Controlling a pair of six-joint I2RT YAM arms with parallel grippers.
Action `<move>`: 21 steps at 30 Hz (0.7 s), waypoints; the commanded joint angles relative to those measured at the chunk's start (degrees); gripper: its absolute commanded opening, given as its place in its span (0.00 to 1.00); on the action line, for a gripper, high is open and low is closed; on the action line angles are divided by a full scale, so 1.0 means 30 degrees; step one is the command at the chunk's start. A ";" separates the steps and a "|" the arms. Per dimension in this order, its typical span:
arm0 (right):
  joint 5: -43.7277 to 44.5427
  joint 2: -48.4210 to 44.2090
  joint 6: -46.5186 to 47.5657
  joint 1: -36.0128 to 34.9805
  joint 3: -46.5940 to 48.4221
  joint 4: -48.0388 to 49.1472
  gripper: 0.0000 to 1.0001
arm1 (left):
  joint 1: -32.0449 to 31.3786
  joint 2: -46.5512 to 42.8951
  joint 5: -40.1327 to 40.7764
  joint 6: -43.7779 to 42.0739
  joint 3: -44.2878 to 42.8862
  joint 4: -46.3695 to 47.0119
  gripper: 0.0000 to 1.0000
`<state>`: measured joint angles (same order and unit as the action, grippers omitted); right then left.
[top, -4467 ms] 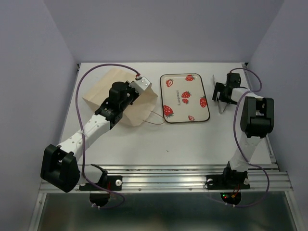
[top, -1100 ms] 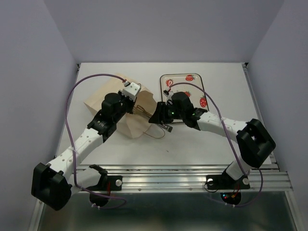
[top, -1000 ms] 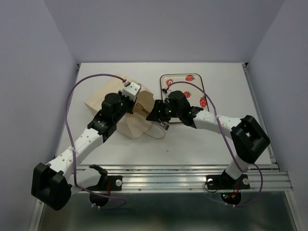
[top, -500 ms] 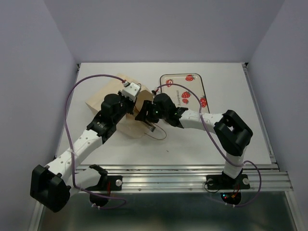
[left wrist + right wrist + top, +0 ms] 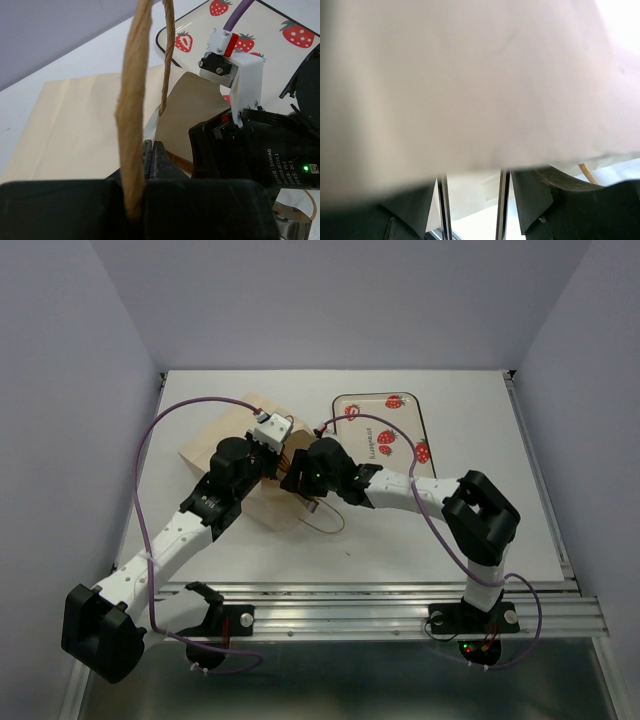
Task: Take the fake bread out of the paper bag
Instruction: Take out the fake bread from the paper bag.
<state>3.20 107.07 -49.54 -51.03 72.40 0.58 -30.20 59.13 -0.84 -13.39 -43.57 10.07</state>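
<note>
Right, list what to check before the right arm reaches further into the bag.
1. Left pincer shut on the bag at its mouth edge: ok.
2. Bag mouth lifted open: ok, the left wrist view shows a gap under the raised flap.
3. Right pincer open at the mouth, with paper over it: ok.
4. Bread in sight for a grasp: cannot tell, no view shows any.
5. Tray beside the bag, its far part uncovered: ok.
</note>
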 commanded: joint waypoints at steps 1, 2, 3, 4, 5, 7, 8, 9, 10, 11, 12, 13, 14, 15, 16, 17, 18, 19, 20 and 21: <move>0.0370 0.0548 -0.0128 -0.0072 0.1381 0.0100 0.63 | -0.0130 -0.0668 -0.0012 0.0272 0.0110 0.1420 0.00; 0.0252 0.0696 -0.0157 -0.0072 0.1558 -0.0016 0.63 | -0.0159 -0.0697 -0.0041 0.0331 0.0110 0.1420 0.00; 0.0193 0.0814 -0.0186 -0.0072 0.1676 -0.0017 0.63 | -0.0130 -0.0756 -0.0071 0.0332 0.0139 0.1420 0.00; 0.0221 0.0931 -0.0186 -0.0072 0.1764 0.0012 0.62 | -0.0130 -0.0843 -0.0100 0.0390 0.0139 0.1449 0.00; 0.0222 0.1106 -0.0215 -0.0072 0.1881 0.0012 0.61 | -0.0130 -0.0873 -0.0245 0.0419 0.0168 0.1450 0.00; 0.0280 0.1312 -0.0186 -0.0072 0.2057 0.0041 0.60 | -0.0189 -0.0990 -0.0392 0.0419 0.0198 0.1479 0.00; 0.0251 0.1458 -0.0215 -0.0072 0.2203 0.0041 0.60 | -0.0189 -0.0991 -0.0509 0.0419 0.0227 0.1508 0.00; 0.0222 0.1518 -0.0187 -0.0072 0.2262 0.0070 0.60 | -0.0218 -0.1020 -0.0569 0.0419 0.0227 0.1537 0.00; 0.0222 0.1605 -0.0215 -0.0072 0.2350 0.0071 0.59 | -0.0218 -0.1020 -0.0569 0.0419 0.0256 0.1538 0.00; 0.0222 0.1751 -0.0216 -0.0246 0.2467 0.0071 0.56 | -0.0247 -0.0991 -0.0598 0.0419 0.0256 0.1567 0.00; 0.0251 0.1753 -0.0187 -0.0248 0.2526 0.0071 0.54 | -0.0247 -0.0991 -0.0598 0.0419 0.0256 0.1567 0.00; 0.0396 0.1869 -0.0186 -0.0248 0.2526 0.0071 0.50 | -0.0276 -0.0962 -0.0540 0.0390 0.0256 0.1567 0.00; 0.0484 0.1899 -0.0244 -0.0248 0.2526 0.0071 0.47 | -0.0277 -0.0932 -0.0540 0.0390 0.0256 0.1567 0.00; 0.0572 0.1841 -0.0245 -0.0248 0.2439 0.0071 0.40 | -0.0248 -0.0903 -0.0511 0.0361 0.0256 0.1567 0.00; 0.0718 0.1812 -0.0216 -0.0248 0.2410 0.0071 0.37 | -0.0276 -0.0874 -0.0453 0.0361 0.0256 0.1567 0.00; 0.0749 0.1782 -0.0187 -0.0248 0.2351 0.0071 0.34 | -0.0248 -0.0902 -0.0423 0.0361 0.0285 0.1567 0.00; 0.0720 0.1637 -0.0099 -0.0248 0.2264 0.0216 0.30 | -0.0247 -0.0874 -0.0423 0.0361 0.0286 0.1596 0.00; 0.0691 0.1635 -0.0069 -0.0248 0.2176 0.0362 0.28 | -0.0276 -0.0902 -0.0394 0.0361 0.0286 0.1596 0.00; 0.0516 0.1432 -0.0040 -0.0248 0.2059 0.0654 0.25 | -0.0248 -0.0903 -0.0364 0.0361 0.0315 0.1567 0.00; 0.0457 0.1314 0.0018 -0.0248 0.1942 0.0860 0.22 | -0.0247 -0.0874 -0.0306 0.0361 0.0315 0.1596 0.00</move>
<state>3.84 112.14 -49.98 -51.09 77.28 -0.19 -30.33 58.22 -0.99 -12.97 -42.76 10.09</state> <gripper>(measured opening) 0.381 0.026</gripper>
